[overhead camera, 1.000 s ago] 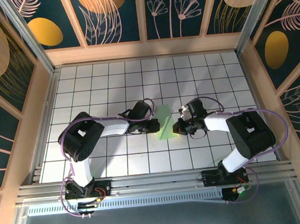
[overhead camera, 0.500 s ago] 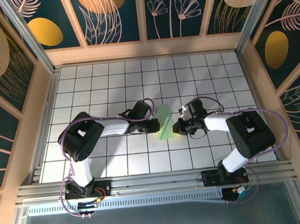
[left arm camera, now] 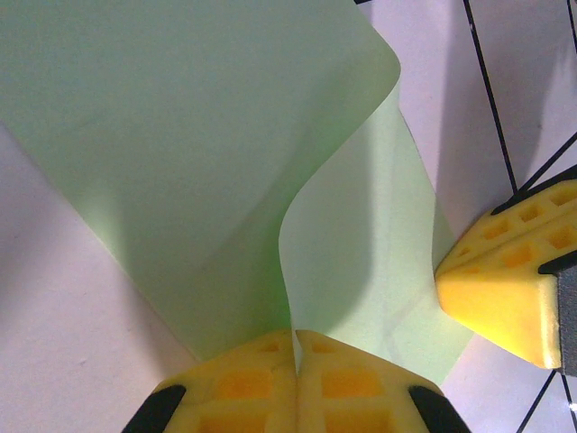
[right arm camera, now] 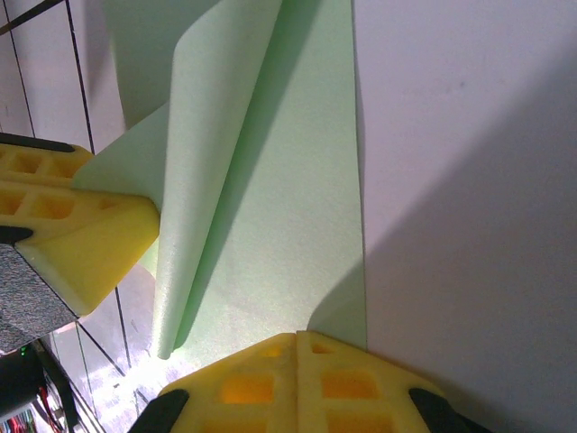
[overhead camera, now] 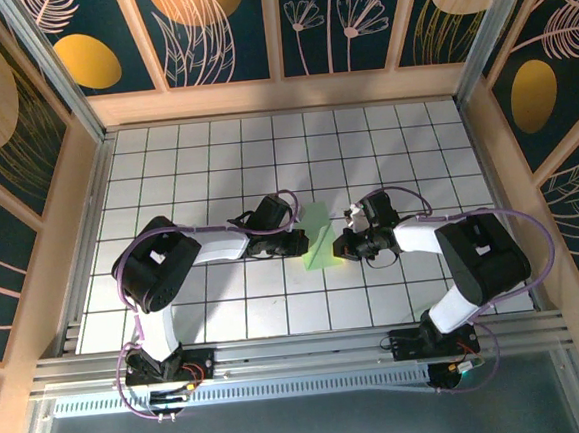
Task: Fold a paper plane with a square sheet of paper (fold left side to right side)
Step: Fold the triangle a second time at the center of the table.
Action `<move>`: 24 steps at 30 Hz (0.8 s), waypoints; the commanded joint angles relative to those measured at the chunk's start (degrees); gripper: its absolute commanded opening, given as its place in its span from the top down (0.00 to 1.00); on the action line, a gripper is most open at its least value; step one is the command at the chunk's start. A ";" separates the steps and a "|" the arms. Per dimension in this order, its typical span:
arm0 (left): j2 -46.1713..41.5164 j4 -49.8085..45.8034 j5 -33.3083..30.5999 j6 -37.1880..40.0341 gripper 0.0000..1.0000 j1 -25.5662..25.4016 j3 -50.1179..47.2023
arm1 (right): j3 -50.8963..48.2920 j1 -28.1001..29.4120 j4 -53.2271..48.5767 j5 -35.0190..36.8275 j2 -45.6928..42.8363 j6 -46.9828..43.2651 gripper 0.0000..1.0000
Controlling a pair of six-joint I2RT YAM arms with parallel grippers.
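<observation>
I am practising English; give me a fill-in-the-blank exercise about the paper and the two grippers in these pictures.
The thin light green sheet of paper lies ____ the left gripper and the right gripper.
Both grippers have ____ finger pads.
The jaws of both grippers are ____.
Missing words: between; yellow; shut.

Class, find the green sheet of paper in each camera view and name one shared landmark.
Top external: square sheet of paper near picture centre.
Left wrist: the sheet spans upper left and middle.
Right wrist: the sheet runs down the middle.
Shared landmark: black grid lines.
</observation>
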 commanded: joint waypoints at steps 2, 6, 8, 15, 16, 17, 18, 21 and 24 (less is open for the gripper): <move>-2.06 0.37 -0.86 1.60 1.00 0.45 1.33 | -0.38 0.43 -4.14 2.90 2.37 -1.44 1.00; -1.70 -0.14 -1.53 2.01 1.00 0.42 1.33 | -0.30 0.44 -4.14 2.93 2.44 -1.52 1.00; -1.79 -0.24 -1.99 1.96 1.00 0.46 1.33 | -0.30 0.48 -4.12 2.97 2.51 -1.52 1.00; -1.70 -0.61 -2.68 2.15 1.00 0.49 1.33 | -0.30 0.42 -4.19 2.88 2.51 -1.56 1.00; -1.65 -0.51 -2.50 2.13 1.00 0.43 1.33 | -0.30 0.51 -4.17 2.89 2.50 -1.61 1.00; -1.62 -0.42 -2.38 2.13 1.00 0.47 1.33 | -0.30 0.47 -4.14 2.88 2.59 -1.61 1.00; -1.53 -0.23 -2.27 2.05 1.00 0.45 1.33 | -0.30 0.47 -4.14 2.88 2.58 -1.54 1.00; -1.38 0.23 -2.01 2.02 1.00 0.45 1.33 | -0.35 0.43 -4.06 2.79 2.74 -1.53 1.00; -1.15 0.98 -1.52 1.79 1.00 0.44 1.34 | -0.39 0.43 -4.09 2.79 2.67 -1.56 1.00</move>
